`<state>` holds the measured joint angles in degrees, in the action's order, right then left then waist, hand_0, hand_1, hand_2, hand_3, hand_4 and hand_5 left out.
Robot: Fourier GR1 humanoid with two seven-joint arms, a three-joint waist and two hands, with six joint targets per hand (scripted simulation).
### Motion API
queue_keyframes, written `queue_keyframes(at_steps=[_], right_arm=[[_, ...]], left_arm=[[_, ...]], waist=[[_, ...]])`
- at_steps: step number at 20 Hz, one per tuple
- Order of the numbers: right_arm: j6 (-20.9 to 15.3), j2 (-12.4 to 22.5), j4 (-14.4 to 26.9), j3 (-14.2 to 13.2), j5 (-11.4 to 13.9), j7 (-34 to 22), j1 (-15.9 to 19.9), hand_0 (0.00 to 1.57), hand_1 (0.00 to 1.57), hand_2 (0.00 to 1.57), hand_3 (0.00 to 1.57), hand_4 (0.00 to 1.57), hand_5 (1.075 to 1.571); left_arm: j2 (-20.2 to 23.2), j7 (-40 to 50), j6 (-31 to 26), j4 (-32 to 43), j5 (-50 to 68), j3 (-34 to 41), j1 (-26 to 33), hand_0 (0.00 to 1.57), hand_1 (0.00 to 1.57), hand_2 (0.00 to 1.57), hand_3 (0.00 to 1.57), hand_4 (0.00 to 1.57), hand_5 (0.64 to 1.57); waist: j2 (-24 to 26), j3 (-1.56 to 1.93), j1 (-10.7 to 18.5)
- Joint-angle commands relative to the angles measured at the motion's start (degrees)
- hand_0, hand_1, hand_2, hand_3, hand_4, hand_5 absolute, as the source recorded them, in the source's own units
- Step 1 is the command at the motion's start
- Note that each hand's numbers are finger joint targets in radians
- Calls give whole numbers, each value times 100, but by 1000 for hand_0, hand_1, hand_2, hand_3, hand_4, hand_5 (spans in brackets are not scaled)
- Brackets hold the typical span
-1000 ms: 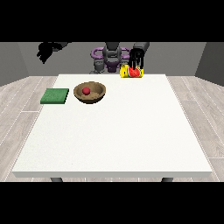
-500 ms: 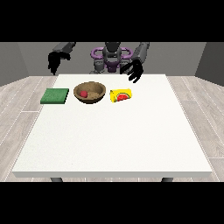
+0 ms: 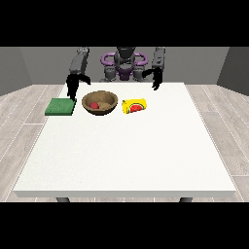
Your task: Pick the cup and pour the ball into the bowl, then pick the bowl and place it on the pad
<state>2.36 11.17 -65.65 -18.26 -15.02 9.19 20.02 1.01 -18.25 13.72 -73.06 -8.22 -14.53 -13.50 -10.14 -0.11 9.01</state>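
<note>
Looking along the far edge of the surface [image 3: 126,151], we find the wooden bowl [image 3: 100,102] holding the red ball [image 3: 94,105], between the green pad [image 3: 61,106] and the tipped yellow cup [image 3: 135,106]. It looks stiff and light; its rim suits grasping. Each robot hand, at the view's left [image 3: 73,86] and at the view's right [image 3: 156,79], hangs empty; finger pose we cannot tell.

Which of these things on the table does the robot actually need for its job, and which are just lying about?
Needed:
- yellow cup, lying on its side
- red ball, in the bowl
- wooden bowl
- green pad

Lying about:
- nothing else on the white table
</note>
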Motion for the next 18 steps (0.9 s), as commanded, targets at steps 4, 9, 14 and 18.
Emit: queue_keyframes(at_steps=[4, 9, 14, 18], right_arm=[[-176, -233, 1170, 273, 249, 581, 592, 0, 0, 0, 0, 426, 1570], [63, -23, 1992, 33, 202, 1153, 377, 0, 0, 0, 0, 393, 1570], [512, 122, 2922, -163, 124, 2088, 211, 0, 0, 0, 0, 348, 1571], [369, 71, 3454, -37, 231, 2165, 786, 0, 0, 0, 0, 353, 1571]], left_arm=[[-96, 111, -3, 89, 135, 280, -252, 0, 0, 0, 0, 922, 1436], [529, 297, -894, -656, 368, 474, 197, 0, 0, 0, 0, 945, 1430], [352, 711, -743, -1395, 77, 147, 369, 0, 0, 0, 0, 957, 1430], [87, 707, -528, -1367, -193, 44, 299, 0, 0, 0, 0, 955, 1426]], waist=[[90, 12, -295], [254, 14, -11], [81, 17, 130], [-68, 15, 37]])
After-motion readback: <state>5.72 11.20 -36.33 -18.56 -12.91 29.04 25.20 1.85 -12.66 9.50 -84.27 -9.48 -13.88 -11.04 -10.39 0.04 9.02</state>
